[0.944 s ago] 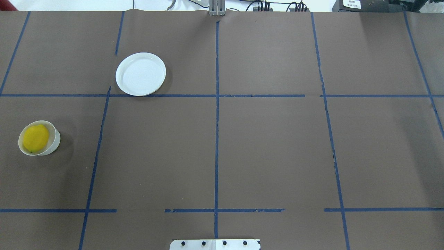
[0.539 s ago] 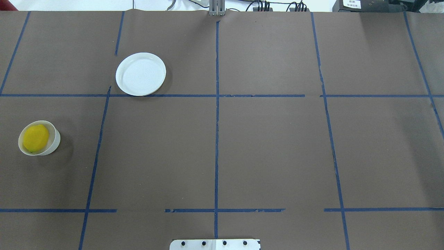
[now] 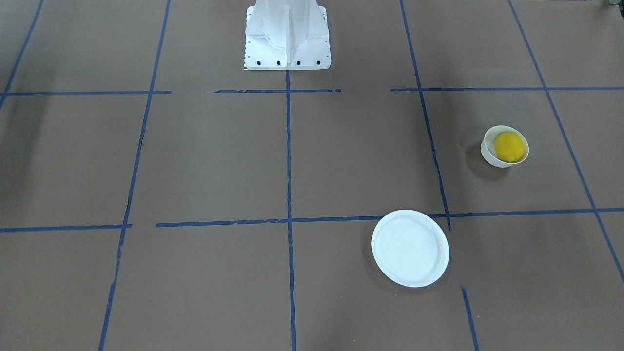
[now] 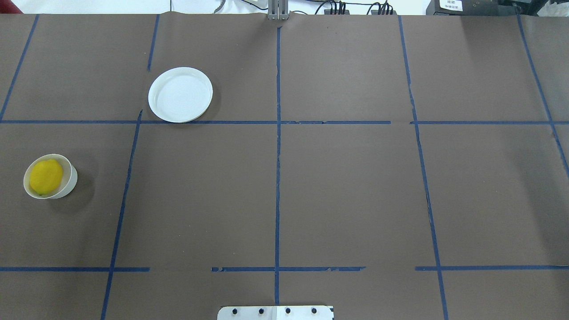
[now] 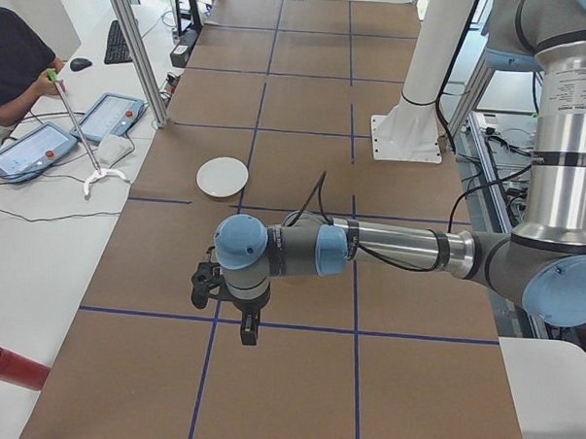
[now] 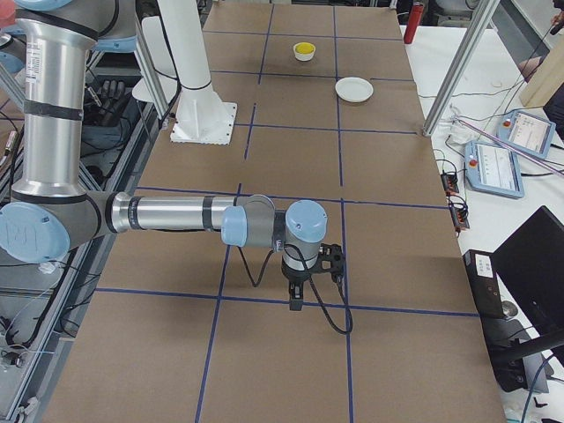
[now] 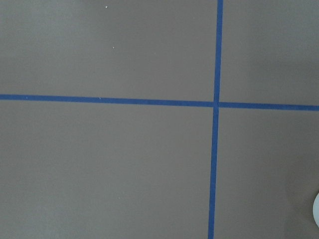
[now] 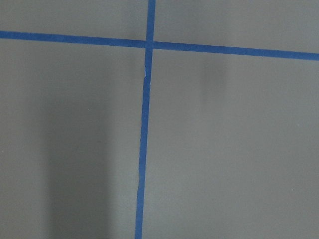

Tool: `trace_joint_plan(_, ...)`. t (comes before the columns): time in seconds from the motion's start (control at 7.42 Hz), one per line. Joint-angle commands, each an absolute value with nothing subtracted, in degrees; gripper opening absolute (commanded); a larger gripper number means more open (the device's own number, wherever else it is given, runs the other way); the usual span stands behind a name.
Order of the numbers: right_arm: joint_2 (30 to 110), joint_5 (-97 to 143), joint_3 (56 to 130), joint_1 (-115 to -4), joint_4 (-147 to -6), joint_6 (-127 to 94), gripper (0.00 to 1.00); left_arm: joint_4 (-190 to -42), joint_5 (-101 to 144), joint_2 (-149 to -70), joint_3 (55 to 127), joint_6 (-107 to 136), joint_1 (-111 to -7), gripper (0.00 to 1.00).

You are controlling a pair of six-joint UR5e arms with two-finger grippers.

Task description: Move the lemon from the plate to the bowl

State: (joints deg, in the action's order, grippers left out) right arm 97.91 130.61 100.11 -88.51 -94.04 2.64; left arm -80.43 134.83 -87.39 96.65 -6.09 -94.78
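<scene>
Lemon: lies inside the bowl, filling most of it.
Bowl: upright on the table, on the robot's left side.
Plate: flat, well apart from the bowl, its edge on a blue tape line.
Left gripper: points down over the table; seen from the side only, so its opening cannot be judged.
Right gripper: points down, well apart from both dishes; its opening cannot be judged.

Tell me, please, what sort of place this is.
Probably a robotics lab: a paper-covered table gridded with blue tape, a left arm and right arm, and teach pendants alongside.
</scene>
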Motion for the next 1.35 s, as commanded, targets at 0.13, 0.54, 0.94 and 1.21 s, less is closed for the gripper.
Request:
trace_joint_plan(0.13,97.91,130.61,100.11,-88.51,-94.04,2.64,1.0,-85.65,135.8,-86.57,97.12,-5.8,-91.32,1.0)
trace_joint_plan(0.54,97.91,130.61,100.11,-88.51,-94.04,2.64,1.0,-85.34,135.01,-85.96,96.6,-6.15,-89.47,1.0)
trace_joint_plan(0.94,97.91,130.61,100.11,-88.51,-94.04,2.64,1.0,-82.89,135.09,-86.13,96.06,-6.15,-90.0,1.0)
trace_joint_plan(1.21,97.91,130.61,100.11,-88.51,-94.04,2.64,1.0,-83.06,135.0,-86.22,95.98,-6.15,-91.58,1.0)
